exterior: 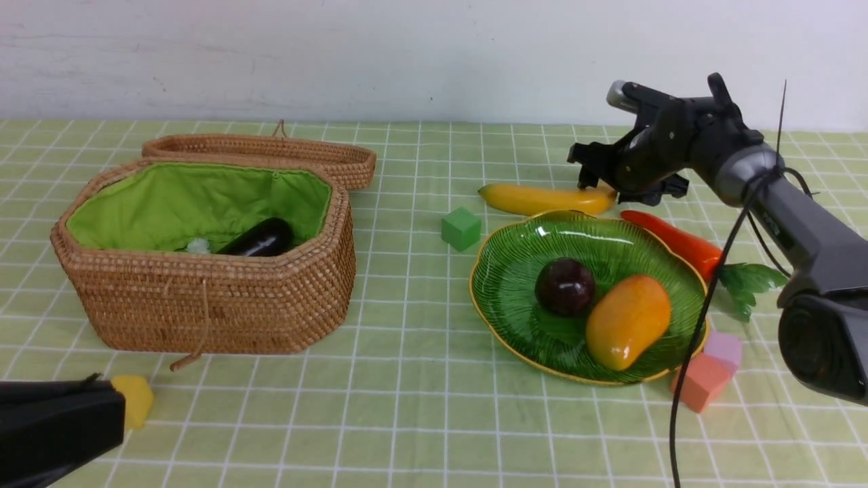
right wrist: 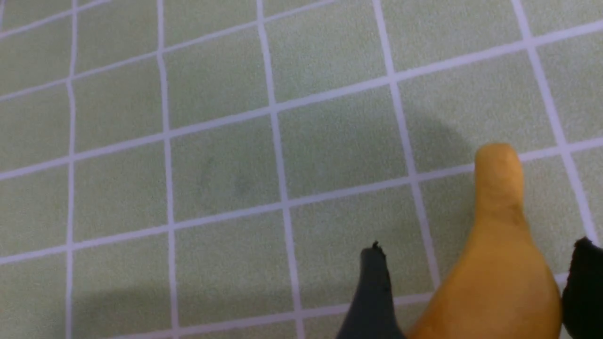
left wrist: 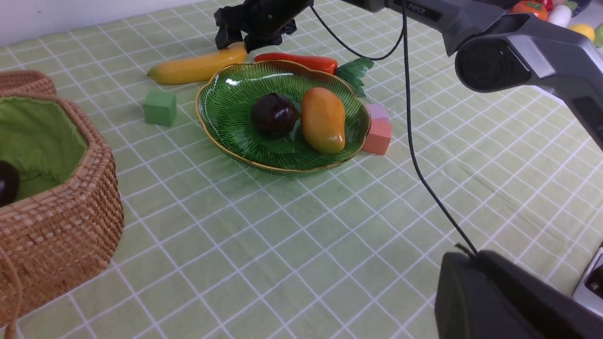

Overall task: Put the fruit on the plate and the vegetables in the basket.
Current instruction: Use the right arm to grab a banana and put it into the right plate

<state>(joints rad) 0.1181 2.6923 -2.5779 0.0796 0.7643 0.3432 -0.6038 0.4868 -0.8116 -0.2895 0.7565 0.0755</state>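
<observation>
A yellow banana (exterior: 536, 198) lies on the cloth behind the green leaf-shaped plate (exterior: 502, 244). My right gripper (exterior: 600, 186) straddles its right end, and both fingers are still open around the banana (right wrist: 499, 263). An orange-yellow mango (exterior: 627, 320) and a round dark purple fruit (exterior: 565, 287) rest on the plate. The orange-red carrot (exterior: 678, 240) lies on the cloth along the plate's far right rim. A dark eggplant (exterior: 261, 238) sits inside the open woven basket (exterior: 203, 312). My left gripper (exterior: 102, 386) hovers shut and empty at the near left.
A green block (exterior: 461, 228) stands between the basket and the plate. A yellow block (exterior: 135, 400) lies by my left gripper. A pink block (exterior: 702, 383) and a lilac block (exterior: 724, 347) sit against the plate's near right rim. The basket lid lies open behind it.
</observation>
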